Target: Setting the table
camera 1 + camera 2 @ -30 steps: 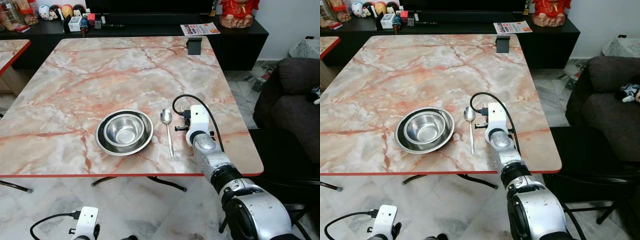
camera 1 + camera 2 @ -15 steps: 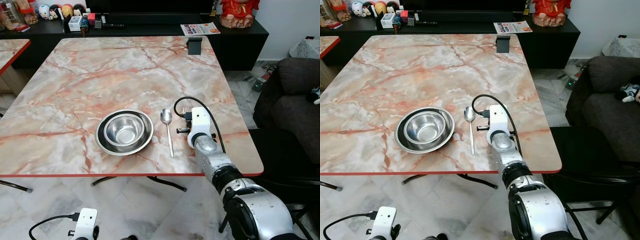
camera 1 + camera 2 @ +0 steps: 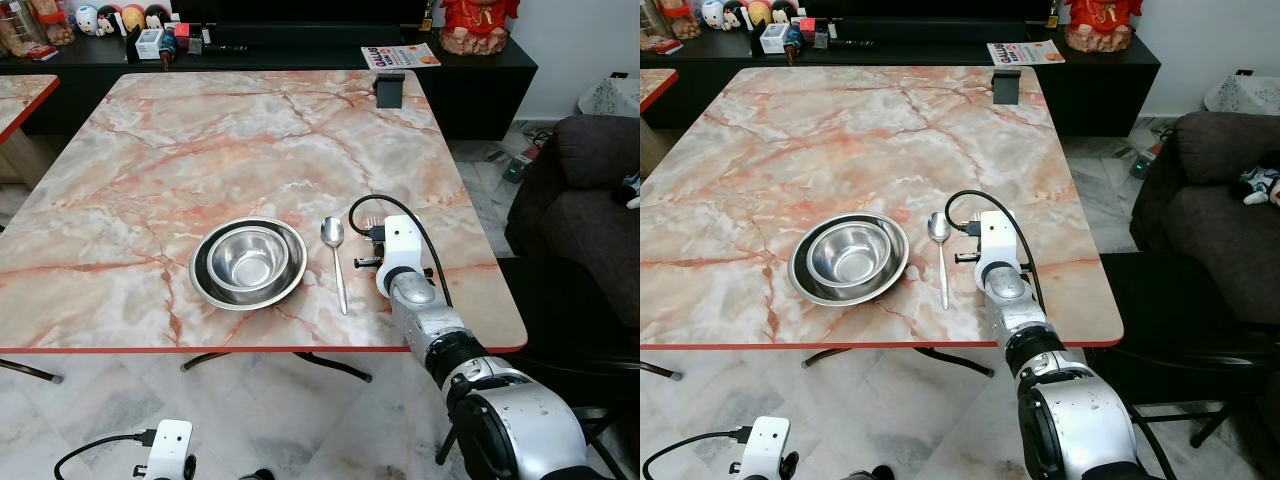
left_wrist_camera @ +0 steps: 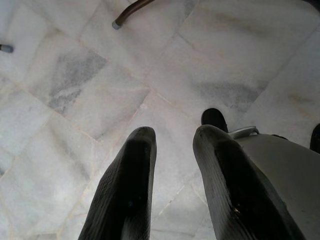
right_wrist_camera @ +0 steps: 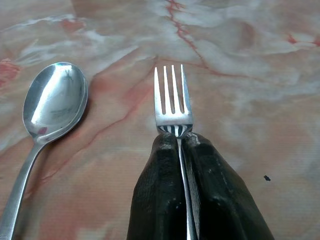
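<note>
My right end effector (image 5: 179, 142) is pinching the fork (image 5: 172, 102) closed; I am lowering it flat beside the spoon (image 5: 52, 105), parallel, before releasing.

Steel fork half-hidden in my right gripper (image 5: 180, 142) at the marble table's near edge.

From my right wrist camera, the silver four-tined fork (image 5: 172, 100) shows tines and neck; its handle runs between the two black fingers (image 5: 155, 190) and off the picture's edge. The long-handled steel spoon (image 5: 54, 102) beside it is cut off partway down its stem. From my head cameras, the white wrist housing (image 3: 402, 245) covers most of the fork. My left arm's white wrist (image 3: 168, 447) is clipped by the frame. The small items on the far black sideboard (image 3: 150, 42) are too small to identify.
</note>
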You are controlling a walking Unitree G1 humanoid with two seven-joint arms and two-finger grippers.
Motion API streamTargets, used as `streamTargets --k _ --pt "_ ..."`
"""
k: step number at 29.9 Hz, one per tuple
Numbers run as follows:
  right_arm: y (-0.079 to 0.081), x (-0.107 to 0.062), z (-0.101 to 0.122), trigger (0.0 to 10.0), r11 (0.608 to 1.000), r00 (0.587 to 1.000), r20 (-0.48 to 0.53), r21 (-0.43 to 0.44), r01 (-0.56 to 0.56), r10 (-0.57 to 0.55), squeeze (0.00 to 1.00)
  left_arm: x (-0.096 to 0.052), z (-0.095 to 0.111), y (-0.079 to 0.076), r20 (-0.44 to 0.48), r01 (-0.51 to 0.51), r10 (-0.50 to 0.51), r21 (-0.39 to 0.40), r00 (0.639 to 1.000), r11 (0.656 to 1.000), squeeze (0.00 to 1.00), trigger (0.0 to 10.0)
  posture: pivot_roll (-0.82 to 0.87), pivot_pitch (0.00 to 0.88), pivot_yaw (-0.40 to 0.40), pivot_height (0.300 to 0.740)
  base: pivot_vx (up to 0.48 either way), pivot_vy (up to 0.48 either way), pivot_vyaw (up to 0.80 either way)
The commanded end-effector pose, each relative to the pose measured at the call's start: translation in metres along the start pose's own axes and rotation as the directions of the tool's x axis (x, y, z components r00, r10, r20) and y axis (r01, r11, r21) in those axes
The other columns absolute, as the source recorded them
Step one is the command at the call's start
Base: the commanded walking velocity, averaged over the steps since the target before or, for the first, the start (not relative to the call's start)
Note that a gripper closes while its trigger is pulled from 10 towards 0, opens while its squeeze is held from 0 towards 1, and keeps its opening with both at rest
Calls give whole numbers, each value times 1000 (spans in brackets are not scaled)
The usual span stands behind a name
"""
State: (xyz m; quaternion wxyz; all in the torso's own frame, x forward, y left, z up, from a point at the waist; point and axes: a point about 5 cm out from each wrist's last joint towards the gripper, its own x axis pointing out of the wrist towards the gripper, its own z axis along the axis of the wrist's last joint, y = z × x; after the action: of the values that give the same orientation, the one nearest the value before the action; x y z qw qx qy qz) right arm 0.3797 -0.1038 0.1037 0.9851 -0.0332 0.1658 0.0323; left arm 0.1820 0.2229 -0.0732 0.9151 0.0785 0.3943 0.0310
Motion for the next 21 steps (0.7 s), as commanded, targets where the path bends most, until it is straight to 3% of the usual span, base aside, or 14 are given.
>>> streamTargets --k 1,10,11,12,13,21 --pt "-1 0 -2 10000 1000 1000 -15 13 2 -2 0 -3 -10 3 -33 -18 17 -13 999 1000 0 10000 98 142 -7 740 0 0 0" --pt "-1 0 -3 10000 1000 1000 -23 23 6 -6 0 -3 -10 4 -35 -20 19 -11 999 1000 0 10000 102 141 -6 740 0 0 0" --pt "-1 0 -3 10000 1000 1000 -22 24 5 -5 302 -3 -9 4 -35 -20 19 -11 999 1000 0 10000 102 139 -7 740 0 0 0" --pt "-1 0 -3 10000 1000 1000 -21 27 3 -3 792 -3 -9 4 -34 -19 19 -10 999 1000 0 10000 102 137 -7 740 0 0 0" --pt "0 0 -3 10000 1000 1000 -19 29 1 0 988 -3 -9 4 -34 -19 19 -9 999 1000 0 10000 102 136 -7 740 0 0 0" --pt "-1 0 -3 10000 999 1000 -18 32 5 -4 1000 -3 -9 3 -33 -14 14 -4 999 1000 0 10000 101 130 -6 740 0 0 0"
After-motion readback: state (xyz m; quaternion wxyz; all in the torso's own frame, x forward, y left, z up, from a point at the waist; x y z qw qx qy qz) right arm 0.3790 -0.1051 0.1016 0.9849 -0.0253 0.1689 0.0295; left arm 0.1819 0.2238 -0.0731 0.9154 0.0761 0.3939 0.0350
